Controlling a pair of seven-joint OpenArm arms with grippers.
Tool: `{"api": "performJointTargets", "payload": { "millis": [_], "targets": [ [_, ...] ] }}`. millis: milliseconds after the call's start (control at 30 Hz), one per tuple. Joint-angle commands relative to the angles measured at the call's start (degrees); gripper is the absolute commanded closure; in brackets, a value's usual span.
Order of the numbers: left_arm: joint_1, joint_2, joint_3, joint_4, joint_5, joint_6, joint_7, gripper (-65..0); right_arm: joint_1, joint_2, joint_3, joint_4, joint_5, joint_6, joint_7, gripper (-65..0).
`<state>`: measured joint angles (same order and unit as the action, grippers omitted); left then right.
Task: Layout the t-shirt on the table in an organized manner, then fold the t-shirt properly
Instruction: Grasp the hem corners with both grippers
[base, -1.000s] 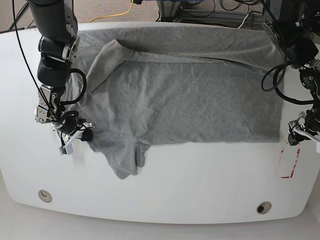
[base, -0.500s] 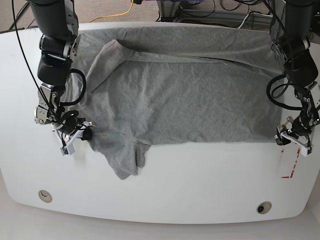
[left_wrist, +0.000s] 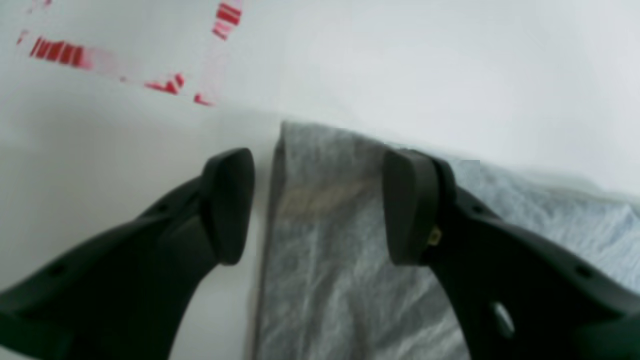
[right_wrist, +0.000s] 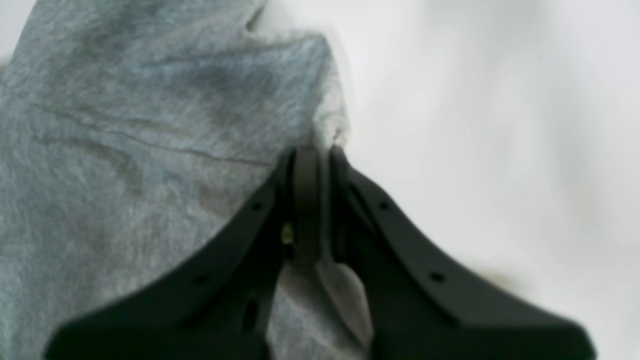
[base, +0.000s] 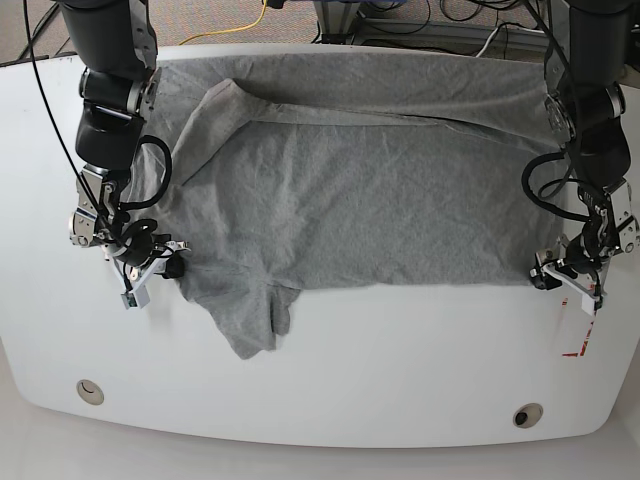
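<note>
No readable text anywhere, red dashed marking on the table, perhaps blurred stripes only

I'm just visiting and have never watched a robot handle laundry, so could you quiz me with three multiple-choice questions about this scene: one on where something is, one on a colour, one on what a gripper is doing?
1. Where are the red dashed marks?
A. On the table, beside the left gripper
B. Printed on the shirt
C. Next to the right gripper

2. What colour is the t-shirt?
A. Navy
B. Heather grey
C. Red

3. How does the right gripper stand?
A. Wide open above bare table
B. Shut on a shirt edge
C. Holding a cable

Answers: 1 A, the marks lie on the white top past the shirt's corner. 2 B, the cloth is grey in every view. 3 B, its wrist view shows the jaws pinched on fabric.
</note>
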<state>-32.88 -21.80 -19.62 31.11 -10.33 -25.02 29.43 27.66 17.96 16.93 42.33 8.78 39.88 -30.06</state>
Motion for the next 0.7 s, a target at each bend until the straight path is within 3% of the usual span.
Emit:
{"api": "performJointTargets", "payload": {
  "millis": [0, 167, 233, 300, 400, 667],
  "targets": [
    [-1.18, -0.75, 1.11, 0.14, -0.18, -0.17, 0.77, -38.1, 1.66, 0.99, 0.17, 1.15, 0.67, 0.12, 1.01, -2.9],
    [-0.92, -0.66, 1.81, 0.23, -0.27, -0.26, 0.86, -34.7, 1.66, 0.99, 0.17, 1.15, 0.76, 0.12, 1.01, -2.9],
    [-0.83, -0.66, 1.81, 0.23, -0.27, -0.26, 0.86, -26.7, 1.66, 0.99, 0.17, 1.15, 0.76, 0.12, 1.01, -2.9],
    [-0.83, -0.66, 1.81, 0.23, -0.27, -0.26, 0.86, -13.9, 1.66, 0.99, 0.17, 1.15, 0.76, 0.12, 1.01, -2.9],
    [-0.74, -0.66, 1.81, 0.23, -0.27, -0.26, 0.86, -3.8, 1.66, 0.99, 0.17, 1.15, 0.76, 0.12, 1.01, -2.9],
    [-0.13, -0.66, 1.81, 5.94, -0.27, -0.44, 0.86, -1.7, 1.92, 0.99, 0.17, 1.15, 0.67, 0.12, 0.92, 0.0]
  ]
}}
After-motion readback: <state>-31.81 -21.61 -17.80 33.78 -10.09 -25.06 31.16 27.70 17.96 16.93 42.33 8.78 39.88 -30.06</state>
